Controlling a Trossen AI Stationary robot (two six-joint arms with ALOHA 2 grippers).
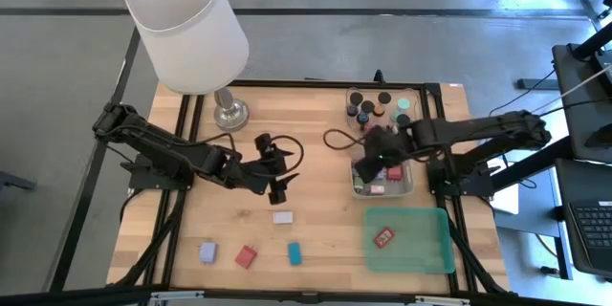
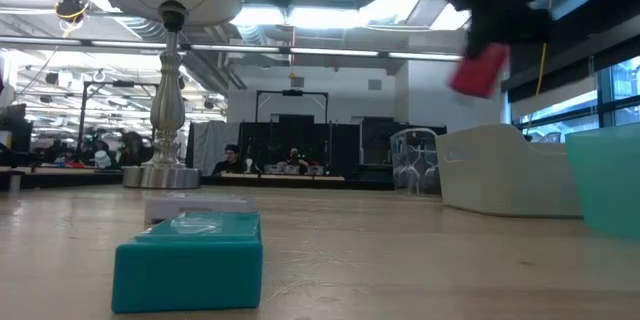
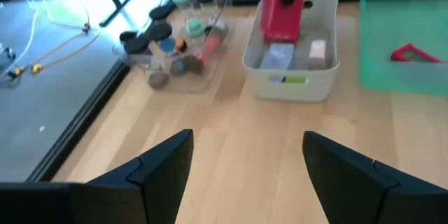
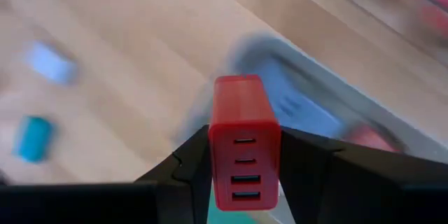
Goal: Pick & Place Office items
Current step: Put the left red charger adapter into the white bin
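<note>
I see the pale wood-plank desk [image 1: 316, 201] first, with the white-shaded lamp [image 1: 186, 24] on its metal base at the far left corner. On the right sit three trays — a translucent green tray [image 1: 430, 249] holding one red block [image 1: 383, 238], a rounded grey tray [image 3: 323, 14], and a clear tray [image 1: 413, 96] of short black cylinders [image 1: 368, 110] with coloured caps. My right gripper [image 4: 245, 164] hangs above the grey tray, fingers clamped on a glossy red USB charger block [image 4: 244, 140] with four slots in its face. My left gripper [image 3: 246, 157] hovers mid-desk, fingers wide apart and empty. Loose on the wood lie a white block [image 1: 282, 217], a teal block [image 1: 295, 253], a red block [image 1: 247, 256] and a lavender block [image 1: 207, 251].
</note>
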